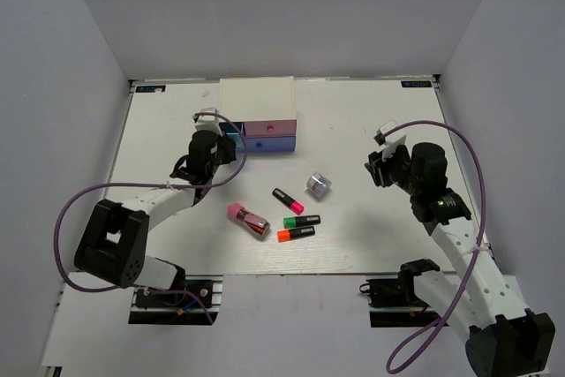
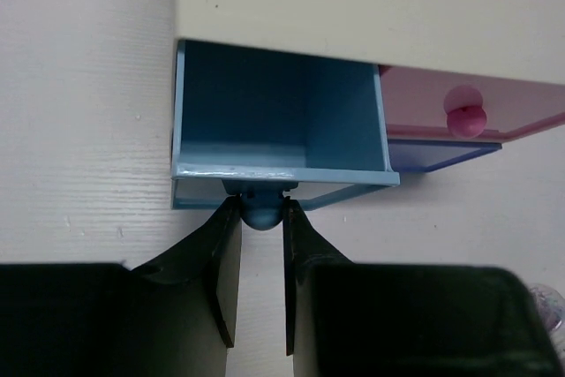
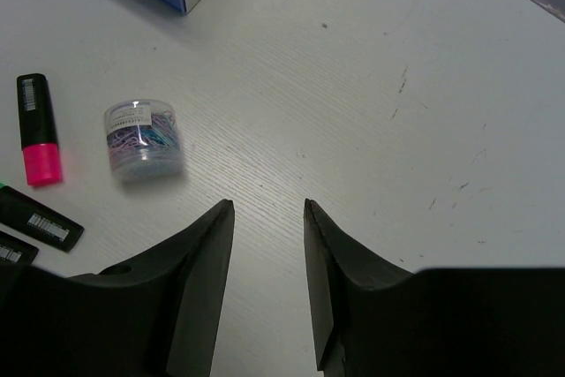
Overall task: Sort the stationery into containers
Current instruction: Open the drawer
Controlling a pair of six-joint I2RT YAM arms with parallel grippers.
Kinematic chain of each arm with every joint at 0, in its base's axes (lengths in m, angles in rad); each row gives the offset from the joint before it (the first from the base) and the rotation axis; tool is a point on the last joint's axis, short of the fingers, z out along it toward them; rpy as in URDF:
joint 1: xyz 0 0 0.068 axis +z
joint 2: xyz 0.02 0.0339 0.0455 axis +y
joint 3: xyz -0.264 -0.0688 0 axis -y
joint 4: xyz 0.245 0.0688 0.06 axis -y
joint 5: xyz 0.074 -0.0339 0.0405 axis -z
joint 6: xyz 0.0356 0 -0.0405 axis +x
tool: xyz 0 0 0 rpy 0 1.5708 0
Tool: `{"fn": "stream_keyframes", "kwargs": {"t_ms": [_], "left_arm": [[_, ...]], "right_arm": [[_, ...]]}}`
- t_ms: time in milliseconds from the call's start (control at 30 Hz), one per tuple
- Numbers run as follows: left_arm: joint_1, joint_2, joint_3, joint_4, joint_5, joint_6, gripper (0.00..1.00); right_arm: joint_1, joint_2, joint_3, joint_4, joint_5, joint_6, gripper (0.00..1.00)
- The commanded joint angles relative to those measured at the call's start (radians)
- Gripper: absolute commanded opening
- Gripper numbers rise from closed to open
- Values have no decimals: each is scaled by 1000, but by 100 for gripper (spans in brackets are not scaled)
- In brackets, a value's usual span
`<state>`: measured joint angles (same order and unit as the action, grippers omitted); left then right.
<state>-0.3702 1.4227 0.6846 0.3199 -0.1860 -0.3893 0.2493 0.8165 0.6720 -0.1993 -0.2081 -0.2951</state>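
I am looking down on a white bench (image 1: 353, 121) that is sitting inside a grey enclosure. A back wall (image 1: 291, 15) is rising from the bench's far edge, a left wall (image 1: 53, 86) is standing along its left edge, and a right wall (image 1: 521, 68) is standing along its right edge. A left label (image 1: 150, 88) is lying at the bench's far left corner and a right label (image 1: 417, 84) at its far right corner; I am not making out their print. In the right wrist view, fine grain and dark scuffs (image 3: 403, 81) are marking the bench's surface.
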Motion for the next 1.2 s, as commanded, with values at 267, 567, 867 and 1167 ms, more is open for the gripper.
{"fn": "stream_keyframes", "kwargs": {"t_ms": [267,567,867,1167], "left_arm": [[-1,-157,-129,-97,74,-20,0],[-10,-205,-192,-79,132,-29,0],[-10,-235,-201,-76,132,-39,72],[-10,-398,-201,-180,103,-86,83]], "right_arm": [[5,-20,-2,47,-5,5,45],[5,-16,-3,47,-8,5,45],[5,-11,-3,44,-13,2,50],[7,-11,-3,41,-19,-1,51]]}}
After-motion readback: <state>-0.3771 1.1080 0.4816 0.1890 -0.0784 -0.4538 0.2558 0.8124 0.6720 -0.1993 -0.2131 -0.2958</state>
